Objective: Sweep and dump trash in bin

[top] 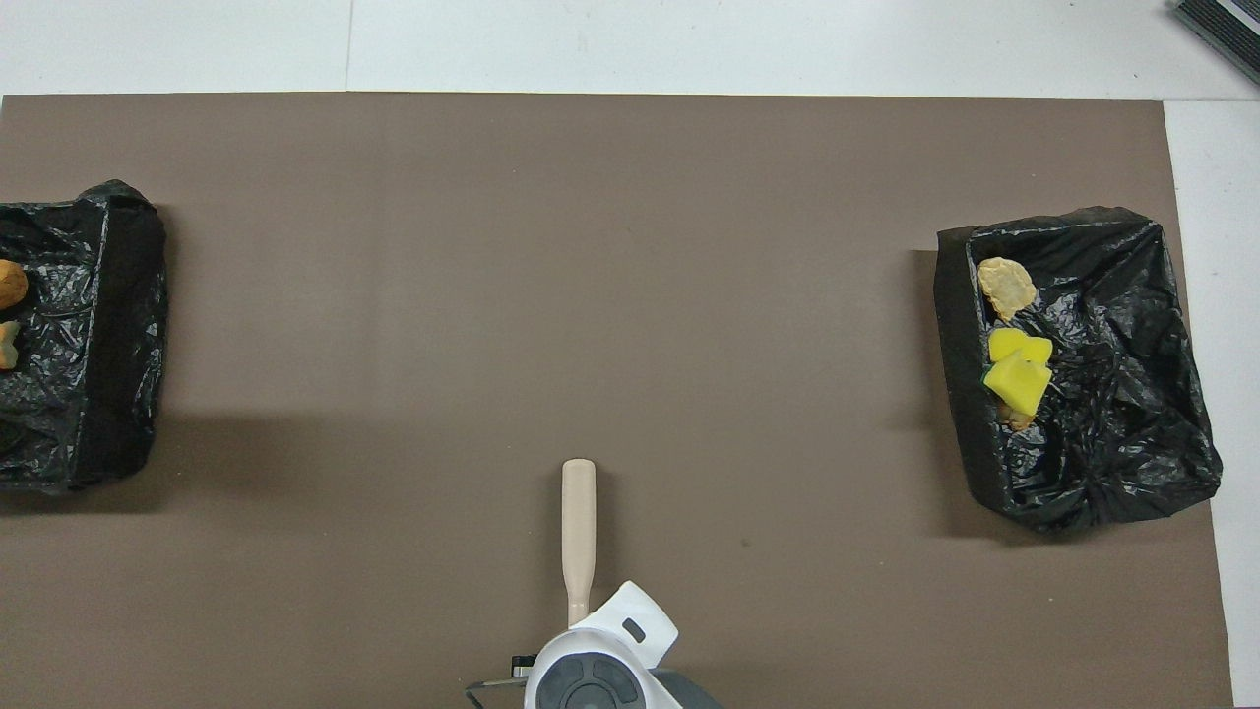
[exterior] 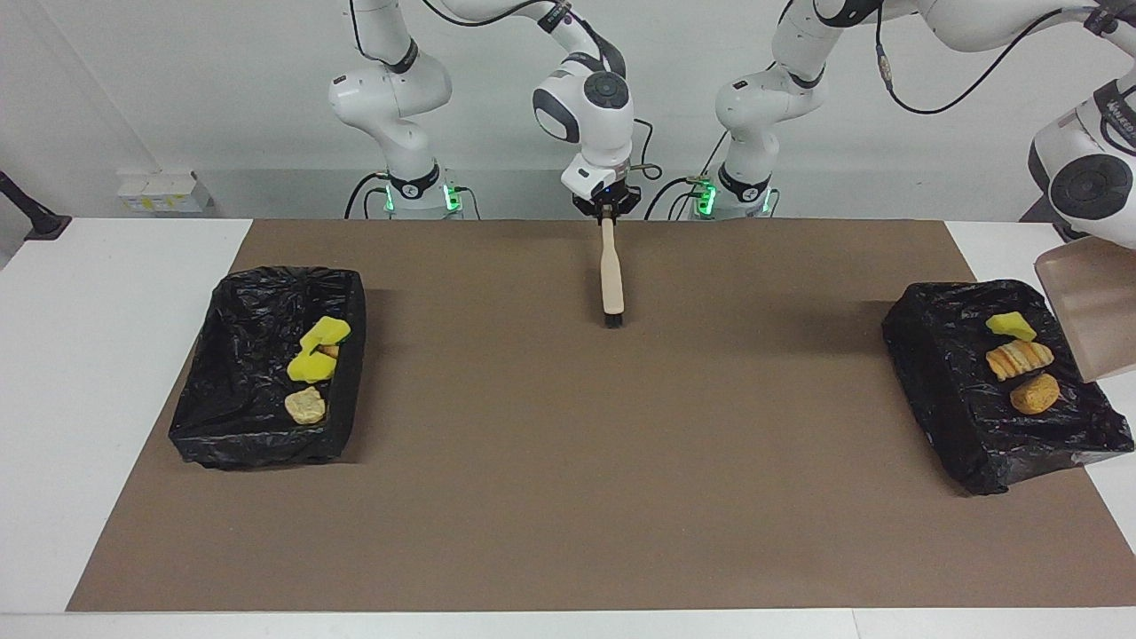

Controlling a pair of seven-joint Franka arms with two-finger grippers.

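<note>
Black-lined bin [exterior: 994, 390] gets the last dump; emptying step looks finished.
Left hand, out of view, tips the dustpan [exterior: 1093, 311] over it; trash [exterior: 1019, 359] lies inside. Right hand [exterior: 607, 210] pinches the brush [exterior: 610, 275]. Next: level the dustpan, set both tools down.
</note>
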